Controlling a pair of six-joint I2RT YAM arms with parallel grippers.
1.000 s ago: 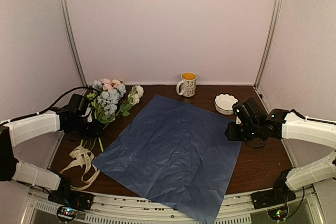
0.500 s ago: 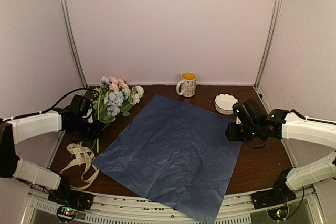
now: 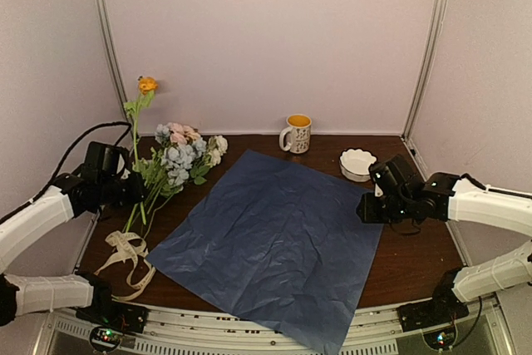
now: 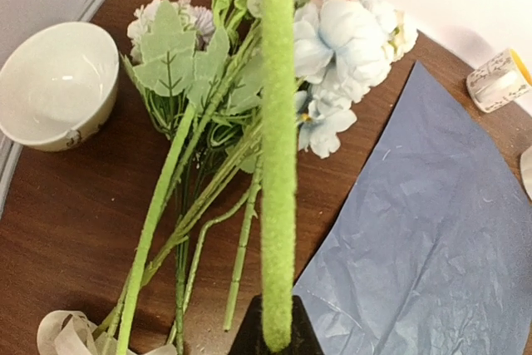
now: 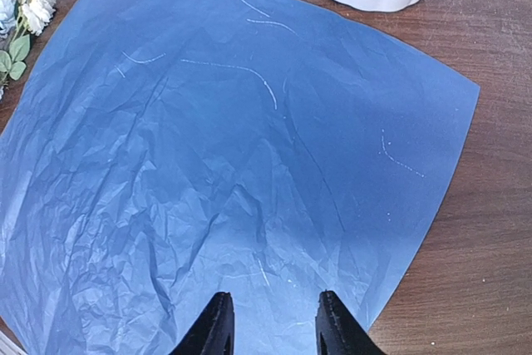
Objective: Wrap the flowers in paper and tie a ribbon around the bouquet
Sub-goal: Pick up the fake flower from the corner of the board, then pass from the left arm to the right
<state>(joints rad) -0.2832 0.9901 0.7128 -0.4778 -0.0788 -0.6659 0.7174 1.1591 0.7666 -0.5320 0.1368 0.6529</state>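
**Barely begun: one stem lifted, nothing wrapped**

The left gripper (image 3: 126,189) clamps one fuzzy green stem (image 4: 278,164) with an orange bloom, holding it upright. Just beyond it the bunch of pastel flowers (image 3: 179,160) lies loose. Nearer its base, the cream printed ribbon (image 3: 125,257) is untied. The right gripper (image 5: 270,330), jaws apart and empty, hovers over the flat dark blue paper sheet (image 3: 274,239).

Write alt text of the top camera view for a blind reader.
The left fingers hold one orange flower upright by its stem, beside the other flowers on the table. A blue paper lies flat in the middle, a ribbon at the near left; the right fingers hover open by the paper's right edge.
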